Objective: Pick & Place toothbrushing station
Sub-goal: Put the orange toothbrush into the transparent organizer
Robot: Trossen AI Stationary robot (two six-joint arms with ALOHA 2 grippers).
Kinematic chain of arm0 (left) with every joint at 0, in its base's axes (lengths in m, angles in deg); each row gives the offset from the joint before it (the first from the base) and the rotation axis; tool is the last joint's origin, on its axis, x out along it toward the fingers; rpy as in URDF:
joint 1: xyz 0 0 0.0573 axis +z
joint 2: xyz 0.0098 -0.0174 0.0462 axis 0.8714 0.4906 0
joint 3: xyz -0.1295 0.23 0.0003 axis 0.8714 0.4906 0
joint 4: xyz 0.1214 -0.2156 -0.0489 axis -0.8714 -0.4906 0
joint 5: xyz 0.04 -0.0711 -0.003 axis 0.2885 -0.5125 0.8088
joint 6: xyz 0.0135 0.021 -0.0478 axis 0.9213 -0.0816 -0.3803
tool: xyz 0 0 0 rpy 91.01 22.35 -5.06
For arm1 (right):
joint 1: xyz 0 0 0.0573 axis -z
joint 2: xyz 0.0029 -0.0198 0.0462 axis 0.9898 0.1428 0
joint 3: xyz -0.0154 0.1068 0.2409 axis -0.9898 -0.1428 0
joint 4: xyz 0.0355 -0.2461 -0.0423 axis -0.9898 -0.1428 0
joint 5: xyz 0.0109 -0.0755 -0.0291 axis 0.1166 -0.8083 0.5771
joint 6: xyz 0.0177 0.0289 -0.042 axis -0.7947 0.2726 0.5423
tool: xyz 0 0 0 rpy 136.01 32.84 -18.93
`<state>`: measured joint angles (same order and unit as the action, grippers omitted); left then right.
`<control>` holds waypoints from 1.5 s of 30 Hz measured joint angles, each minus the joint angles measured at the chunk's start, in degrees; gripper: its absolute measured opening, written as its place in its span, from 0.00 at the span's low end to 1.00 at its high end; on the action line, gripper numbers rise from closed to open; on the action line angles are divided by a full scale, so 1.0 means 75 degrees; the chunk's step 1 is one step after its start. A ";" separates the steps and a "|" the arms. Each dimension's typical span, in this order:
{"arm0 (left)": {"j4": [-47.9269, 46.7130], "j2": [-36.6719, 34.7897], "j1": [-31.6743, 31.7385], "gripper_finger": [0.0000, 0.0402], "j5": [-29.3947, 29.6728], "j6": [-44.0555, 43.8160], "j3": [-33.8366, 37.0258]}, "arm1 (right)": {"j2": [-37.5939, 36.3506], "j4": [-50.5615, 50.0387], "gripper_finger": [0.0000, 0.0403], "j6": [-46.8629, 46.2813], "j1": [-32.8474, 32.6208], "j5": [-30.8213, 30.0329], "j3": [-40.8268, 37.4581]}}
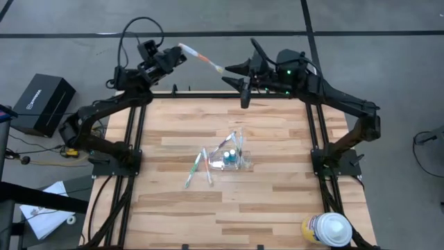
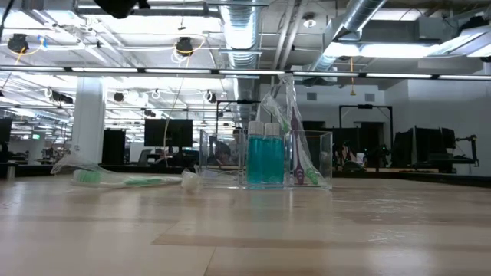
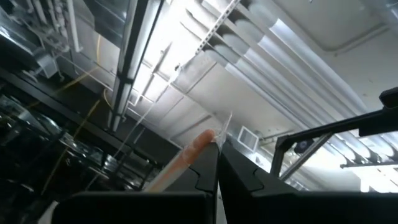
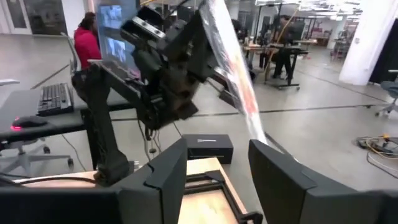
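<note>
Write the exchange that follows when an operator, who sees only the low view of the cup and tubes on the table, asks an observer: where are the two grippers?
Observer: Both are raised over the table's far edge. The left gripper is shut on a toothbrush, which points toward the other arm.
Operator: Has the right one taken it?
Observer: No. The right gripper is open, and the brush end sits close to its fingers.
Operator: Is anything else on the table that I cannot see?
Observer: Yes, a round white-and-yellow container stands at the near right corner, well away from the cup.
</note>
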<state>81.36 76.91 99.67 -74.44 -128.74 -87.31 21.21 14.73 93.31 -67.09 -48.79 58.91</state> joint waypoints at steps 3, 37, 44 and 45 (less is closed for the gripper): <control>0.0000 0.0237 -0.0026 0.00 -0.0218 -0.0160 -0.0274 | 0.0289 -0.0828 0.45 0.0044 0.0012 -0.0015 0.0667; 0.0118 0.0128 -0.0376 0.00 -0.0334 -0.0129 -0.1014 | 0.0935 -0.2149 0.52 0.0470 0.0246 0.0254 0.1838; 0.0081 0.0147 -0.0376 0.00 -0.0367 -0.0125 -0.1017 | 0.0932 -0.1751 0.52 0.0414 0.0184 0.0289 0.1838; 0.0072 0.0155 -0.0376 0.00 -0.0367 -0.0128 -0.1017 | 0.0932 -0.1752 0.52 0.0359 0.0184 0.0297 0.1838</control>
<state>81.90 78.07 96.85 -77.19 -129.70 -94.94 28.20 1.59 96.00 -65.71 -46.57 72.70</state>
